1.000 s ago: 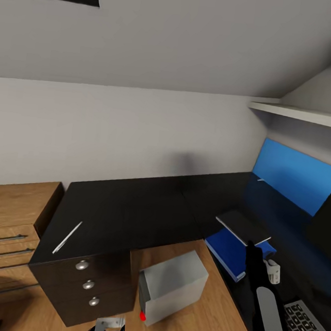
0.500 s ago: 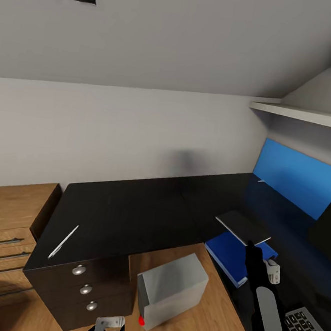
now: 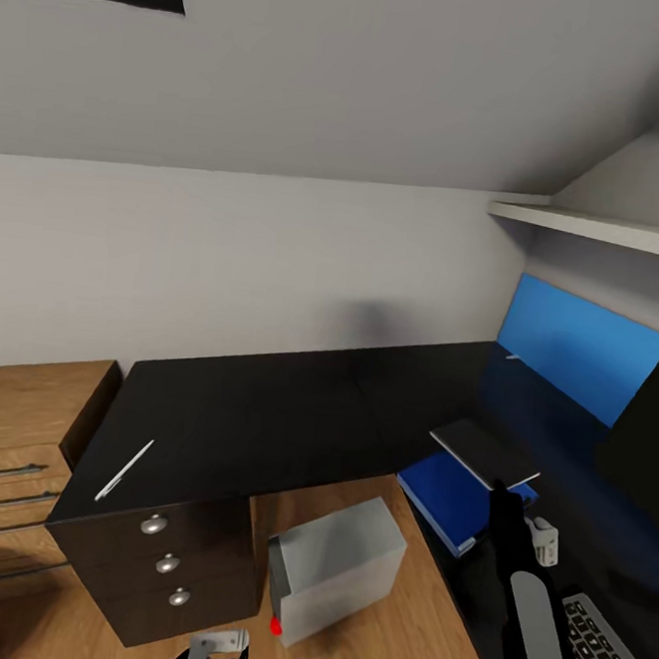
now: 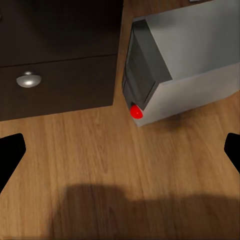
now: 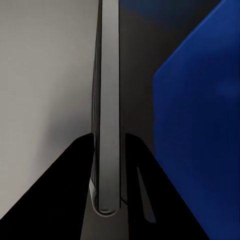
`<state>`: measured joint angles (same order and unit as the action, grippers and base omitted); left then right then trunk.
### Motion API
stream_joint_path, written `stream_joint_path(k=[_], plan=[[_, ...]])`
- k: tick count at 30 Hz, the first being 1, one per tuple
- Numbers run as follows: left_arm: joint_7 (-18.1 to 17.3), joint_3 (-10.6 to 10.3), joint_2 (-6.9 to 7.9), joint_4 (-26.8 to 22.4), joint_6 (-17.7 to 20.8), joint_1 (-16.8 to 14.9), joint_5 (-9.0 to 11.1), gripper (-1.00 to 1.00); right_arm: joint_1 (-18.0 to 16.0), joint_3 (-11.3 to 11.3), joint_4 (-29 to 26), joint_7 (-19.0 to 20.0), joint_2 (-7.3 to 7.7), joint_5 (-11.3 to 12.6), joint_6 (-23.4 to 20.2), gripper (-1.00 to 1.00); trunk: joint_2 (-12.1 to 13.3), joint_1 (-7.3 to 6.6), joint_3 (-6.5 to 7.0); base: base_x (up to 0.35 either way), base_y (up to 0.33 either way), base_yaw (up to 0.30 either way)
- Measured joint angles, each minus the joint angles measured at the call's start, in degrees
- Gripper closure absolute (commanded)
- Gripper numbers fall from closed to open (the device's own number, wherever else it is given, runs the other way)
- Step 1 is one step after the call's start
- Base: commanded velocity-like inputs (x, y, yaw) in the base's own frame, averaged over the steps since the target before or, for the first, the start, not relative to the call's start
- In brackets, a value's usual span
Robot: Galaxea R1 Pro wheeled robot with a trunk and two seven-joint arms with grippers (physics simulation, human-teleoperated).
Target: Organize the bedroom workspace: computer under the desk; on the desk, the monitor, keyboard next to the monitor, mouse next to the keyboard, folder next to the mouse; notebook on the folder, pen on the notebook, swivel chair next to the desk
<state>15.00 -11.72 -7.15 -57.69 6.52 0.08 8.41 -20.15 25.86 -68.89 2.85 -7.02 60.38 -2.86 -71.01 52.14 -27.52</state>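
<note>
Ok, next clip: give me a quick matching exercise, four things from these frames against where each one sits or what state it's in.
Things:
1. pen
2. computer
3. notebook
4. folder

Places or states:
A. gripped edge-on by the right gripper, above the blue item
B. lying flat on the desk, blue
C. on the desk's left end, above the drawers
D. standing on the wooden floor in the desk's corner opening

Pairs: 1-C, 2-D, 3-A, 4-B

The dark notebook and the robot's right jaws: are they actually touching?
Touching. In the right wrist view, the notebook stands edge-on, pinched between the right gripper's dark jaws, with no gap either side.
</note>
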Motion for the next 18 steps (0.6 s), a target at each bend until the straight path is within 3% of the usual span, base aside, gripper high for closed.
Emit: stream_joint_path(k=[5, 18], plan=[[-0.03, 0.13, 0.05, 0.0, 0.0, 0.0, 0.01, -1.0, -0.01, -0.03, 0.04, 0.0, 0.02, -0.02, -0.05, 1.0, 0.0, 0.01, 0.0, -0.144, -0.046, 0.0], [-0.07, 0.25, 0.08, 0.0, 0.0, 0.0, 0.07, -1.0, -0.01, -0.13, 0.17, 0.0, 0.05, -0.1, -0.08, 1.0, 0.0, 0.0, 0.0, -0.012, -0.004, 0.0]])
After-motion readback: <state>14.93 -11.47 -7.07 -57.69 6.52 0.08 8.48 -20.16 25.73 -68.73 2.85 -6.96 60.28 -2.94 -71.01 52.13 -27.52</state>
